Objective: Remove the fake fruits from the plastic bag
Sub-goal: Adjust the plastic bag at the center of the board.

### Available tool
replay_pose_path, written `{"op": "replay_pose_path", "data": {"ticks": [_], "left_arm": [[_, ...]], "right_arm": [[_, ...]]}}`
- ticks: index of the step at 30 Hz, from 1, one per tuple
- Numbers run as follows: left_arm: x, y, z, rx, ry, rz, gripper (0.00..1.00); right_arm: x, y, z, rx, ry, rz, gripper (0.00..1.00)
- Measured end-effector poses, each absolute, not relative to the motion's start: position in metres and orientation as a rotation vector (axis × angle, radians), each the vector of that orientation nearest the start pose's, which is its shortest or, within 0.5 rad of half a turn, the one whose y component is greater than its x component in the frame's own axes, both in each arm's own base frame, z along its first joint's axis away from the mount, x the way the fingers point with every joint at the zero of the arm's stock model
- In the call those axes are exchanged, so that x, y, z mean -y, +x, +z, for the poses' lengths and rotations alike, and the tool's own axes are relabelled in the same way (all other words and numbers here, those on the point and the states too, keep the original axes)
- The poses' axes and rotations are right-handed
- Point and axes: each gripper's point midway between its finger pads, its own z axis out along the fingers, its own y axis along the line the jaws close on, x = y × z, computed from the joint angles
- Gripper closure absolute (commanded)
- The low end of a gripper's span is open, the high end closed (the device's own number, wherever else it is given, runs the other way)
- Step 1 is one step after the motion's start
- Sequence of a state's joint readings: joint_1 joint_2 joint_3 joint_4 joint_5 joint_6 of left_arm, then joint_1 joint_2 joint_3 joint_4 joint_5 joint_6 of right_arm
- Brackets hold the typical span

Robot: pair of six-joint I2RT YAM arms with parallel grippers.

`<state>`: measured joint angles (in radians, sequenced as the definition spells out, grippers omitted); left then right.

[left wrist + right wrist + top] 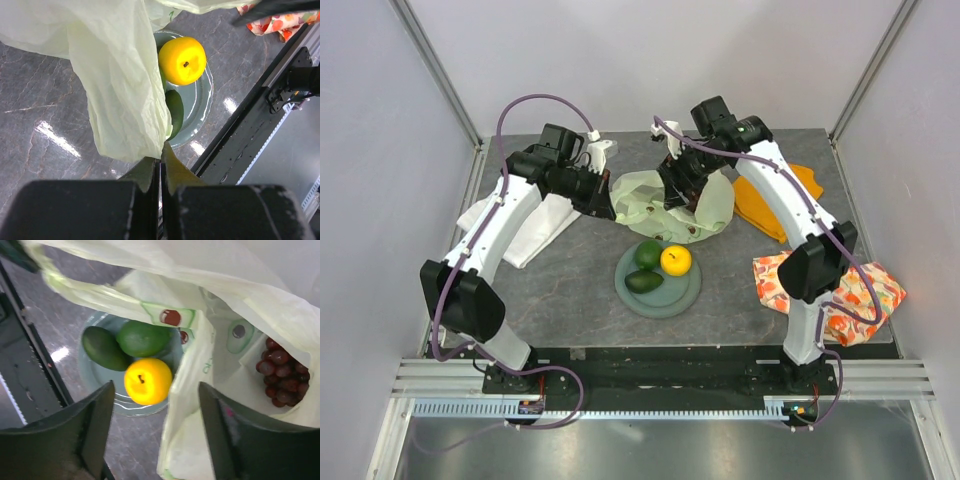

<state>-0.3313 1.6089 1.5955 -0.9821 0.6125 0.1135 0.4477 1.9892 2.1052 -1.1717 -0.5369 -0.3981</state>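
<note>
1. Your left gripper (161, 172) is clamped tight on a fold of the plastic bag (642, 192), near the desk's far edge;
2. Your right gripper (156, 435) stands wide over the bag's mouth, holding nothing;
3. The grape bunch (280, 372) lies inside the bag; the yellow citrus (676, 260) and both green fruits (647, 253) sit on the grey-green plate (670, 303), mid-desk

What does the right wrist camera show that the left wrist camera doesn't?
Only the right wrist view shows the dark-red grape bunch inside the plastic bag, and the open right hand. Only the left wrist view shows the fruit-print cloth. Both show the yellow citrus and a dark green fruit on the plate.
</note>
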Motion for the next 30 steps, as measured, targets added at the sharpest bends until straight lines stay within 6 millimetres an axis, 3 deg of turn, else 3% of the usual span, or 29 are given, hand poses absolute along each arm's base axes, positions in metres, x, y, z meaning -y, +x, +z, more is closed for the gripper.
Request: {"op": "replay_pose_path", "data": {"ticks": [3, 6, 8, 14, 17, 20, 25, 30], "left_arm": [[0.209, 0.309, 0.226, -2.399, 0.781, -0.869, 0.98], [0.209, 0.308, 0.226, -2.402, 0.781, -0.87, 0.98], [0.209, 0.307, 0.226, -2.404, 0.781, -0.871, 0.98], [0.21, 0.309, 0.231, -2.388, 0.785, -0.868, 0.98], [0.21, 0.311, 0.233, -2.378, 0.793, -0.865, 0.98], [0.21, 0.311, 0.232, -2.381, 0.794, -0.867, 0.98], [0.215, 0.314, 0.227, -2.391, 0.799, -0.895, 0.98], [0.224, 0.32, 0.223, -2.396, 0.818, -0.91, 0.98]], "right_arm": [[-0.266, 0.359, 0.241, -2.194, -1.223, 0.745, 0.55], [-0.269, 0.373, 0.233, -2.192, -1.203, 0.705, 0.62], [-0.271, 0.391, 0.211, -2.219, -1.198, 0.664, 0.62], [-0.271, 0.435, 0.109, -2.386, -1.204, 0.545, 0.62], [-0.267, 0.461, 0.076, -2.424, -1.157, 0.428, 0.62], [-0.256, 0.489, 0.068, -2.419, -1.046, 0.31, 0.57], [-0.228, 0.54, 0.087, -2.335, -0.85, 0.175, 0.44], [-0.195, 0.567, 0.095, -2.313, -0.703, 0.037, 0.1]]}}
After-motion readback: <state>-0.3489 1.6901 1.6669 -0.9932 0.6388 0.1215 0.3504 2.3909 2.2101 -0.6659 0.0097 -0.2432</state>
